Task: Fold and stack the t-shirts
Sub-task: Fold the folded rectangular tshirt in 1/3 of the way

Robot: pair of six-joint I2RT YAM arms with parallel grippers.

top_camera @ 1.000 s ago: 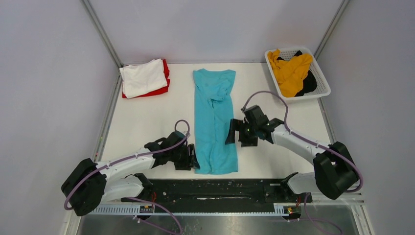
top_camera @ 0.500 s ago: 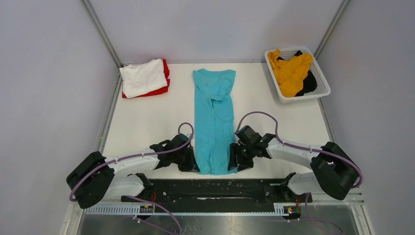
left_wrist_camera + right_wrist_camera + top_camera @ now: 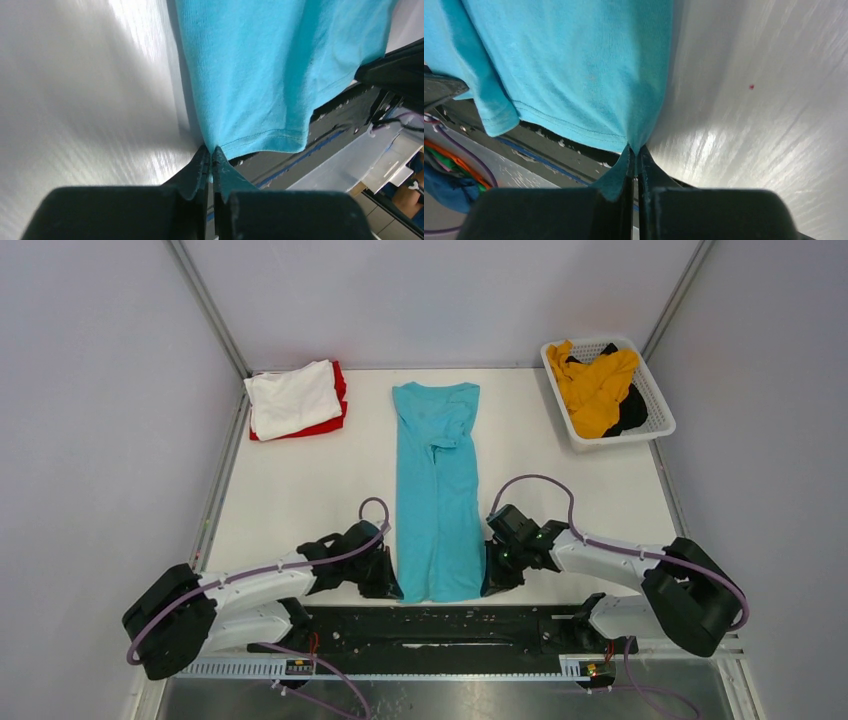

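A teal t-shirt point(image 3: 437, 490) lies in a long narrow strip down the middle of the white table point(image 3: 290, 490), collar at the far end. My left gripper point(image 3: 392, 585) is shut on its near left hem corner point(image 3: 220, 145). My right gripper point(image 3: 488, 580) is shut on its near right hem corner point(image 3: 636, 142). Both corners are pinched between the fingertips in the wrist views. A folded white t-shirt point(image 3: 292, 398) rests on a folded red t-shirt point(image 3: 325, 425) at the far left. A mustard yellow t-shirt point(image 3: 597, 385) and a black t-shirt point(image 3: 632, 412) lie crumpled in the basket.
The white mesh basket point(image 3: 655, 395) stands at the far right corner. A black rail point(image 3: 450, 625) with the arm bases runs along the near table edge, just below the teal hem. Grey walls enclose the table on the left, back and right.
Both grippers came down to the near hem corners of the teal t-shirt and closed on them; the right arm travelled from mid-shirt towards the near edge. The hem has drawn in slightly.
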